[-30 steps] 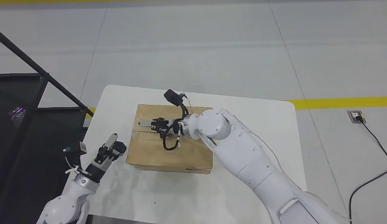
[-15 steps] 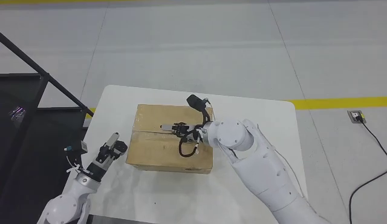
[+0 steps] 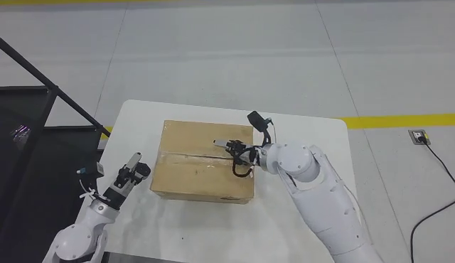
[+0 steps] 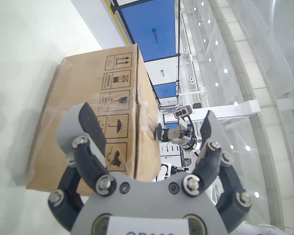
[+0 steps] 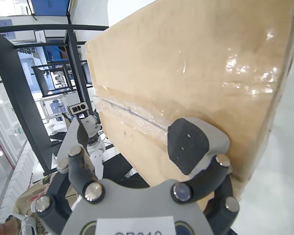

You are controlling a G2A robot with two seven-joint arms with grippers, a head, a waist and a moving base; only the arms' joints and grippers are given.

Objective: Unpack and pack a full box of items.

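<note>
Just one closed box (image 3: pixel 202 170) sits on one table (image 3: pixel 316 131).

- A box (image 3: pixel 202 162) sits in the middle of the counter (image 3: pixel 298 213).
- The left gripper (image 3: pixel 134 168) is just beside the box's left side.
- The right gripper (image 3: pixel 225 146) is over the right part of the box's top.

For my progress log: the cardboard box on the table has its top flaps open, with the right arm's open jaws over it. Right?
Not open: the right wrist view shows the cardboard box with top flaps shut, clear tape along their seam. It is on the table, the right gripper over it, jaws open.
</note>
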